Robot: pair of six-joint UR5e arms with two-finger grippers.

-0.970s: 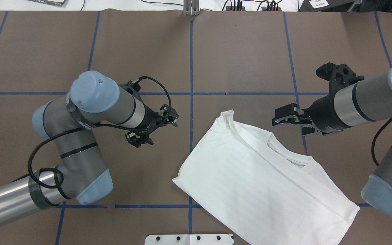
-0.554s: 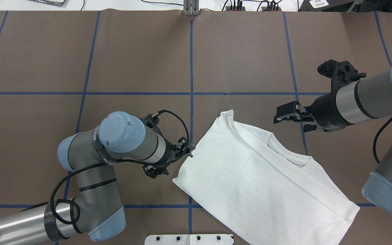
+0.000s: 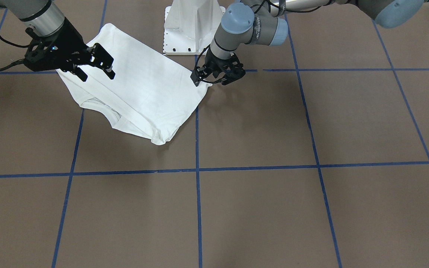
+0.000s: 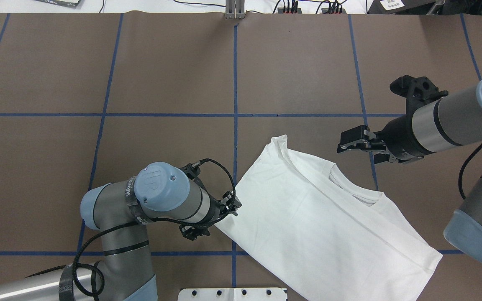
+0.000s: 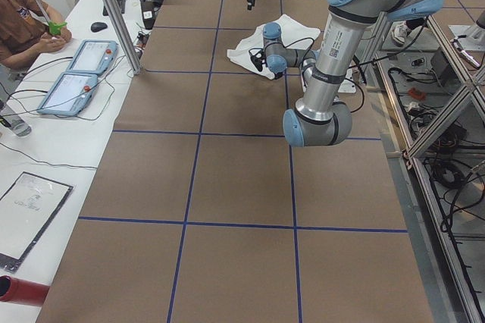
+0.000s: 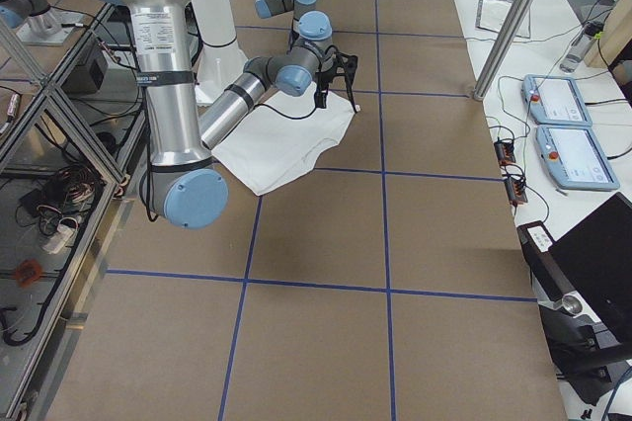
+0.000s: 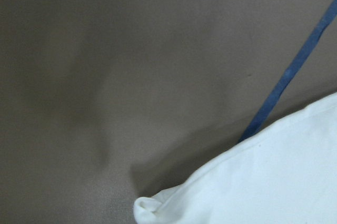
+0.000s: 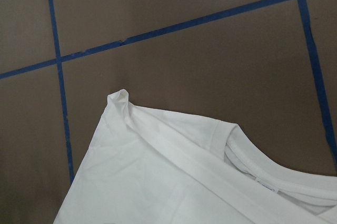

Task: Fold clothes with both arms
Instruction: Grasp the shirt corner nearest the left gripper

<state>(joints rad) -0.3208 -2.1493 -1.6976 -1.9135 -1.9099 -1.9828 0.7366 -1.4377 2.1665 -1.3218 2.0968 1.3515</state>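
The clothes are one white T-shirt point(image 4: 320, 221), folded and lying diagonally on the brown table, also in the front view point(image 3: 143, 93). Its ribbed collar point(image 4: 349, 190) faces the far right and shows close up in the right wrist view point(image 8: 279, 176). My left gripper point(image 4: 212, 220) is down at the shirt's left corner, open, with its fingers on either side of that corner point(image 3: 206, 85). The left wrist view shows only the curled corner point(image 7: 150, 208) and no fingers. My right gripper point(image 4: 349, 145) hovers open just beyond the collar edge, holding nothing.
The white pedestal base point(image 4: 232, 294) stands at the near edge, beside the shirt's near side. Blue tape lines point(image 4: 235, 83) grid the table. Cables and plugs point(image 4: 291, 7) line the far edge. A person point(image 5: 23, 20) sits at a side table where tablets point(image 5: 76, 73) lie.
My left arm swung toward the robot and to the right, bringing its open gripper down to the shirt's left corner. The right gripper hardly moved. The shirt lies as before.
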